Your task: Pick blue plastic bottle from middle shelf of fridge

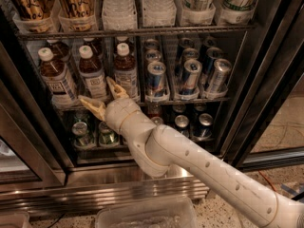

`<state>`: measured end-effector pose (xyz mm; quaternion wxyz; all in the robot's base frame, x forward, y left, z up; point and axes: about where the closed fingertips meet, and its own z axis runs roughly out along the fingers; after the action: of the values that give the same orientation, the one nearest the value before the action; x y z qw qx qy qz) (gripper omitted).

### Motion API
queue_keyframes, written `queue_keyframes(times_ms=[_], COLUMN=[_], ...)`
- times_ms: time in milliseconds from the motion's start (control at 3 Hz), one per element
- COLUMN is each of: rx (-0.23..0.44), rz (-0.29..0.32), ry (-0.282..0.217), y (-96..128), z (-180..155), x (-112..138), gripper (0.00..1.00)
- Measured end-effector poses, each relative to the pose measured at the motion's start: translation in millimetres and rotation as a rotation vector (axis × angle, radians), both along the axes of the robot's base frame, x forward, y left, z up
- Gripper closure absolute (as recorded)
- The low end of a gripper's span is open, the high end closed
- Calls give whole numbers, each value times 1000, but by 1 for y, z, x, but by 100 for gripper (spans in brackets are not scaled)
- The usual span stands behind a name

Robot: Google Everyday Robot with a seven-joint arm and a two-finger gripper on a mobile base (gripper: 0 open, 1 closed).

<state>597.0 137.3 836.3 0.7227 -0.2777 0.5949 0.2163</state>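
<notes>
Three blue plastic bottles with white caps and dark drink stand at the left of the middle shelf (190,100) of the fridge (266,80): left (56,77), middle (92,72) and right (126,70). My gripper (97,91) is open at the shelf's front rail, just in front of the middle bottle's base. One finger (91,104) lies low to the bottle's left. The other finger (115,88) points up between the middle and right bottles. Nothing is held. The pale arm reaches in from the lower right.
Blue-and-silver cans (156,80) fill the right of the middle shelf. Water bottles (116,8) and tall cans stand on the shelf above. Green cans (80,132) sit on the lower shelf. A ribbed steel ledge (95,194) and a clear tub (147,215) lie below.
</notes>
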Motion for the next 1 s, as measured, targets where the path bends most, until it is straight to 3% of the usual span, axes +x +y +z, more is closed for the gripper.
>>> queue_keyframes(times_ms=[1000], rx=[-10], rz=[30], ry=[-32], y=[14], z=[8], x=[22], gripper=[29])
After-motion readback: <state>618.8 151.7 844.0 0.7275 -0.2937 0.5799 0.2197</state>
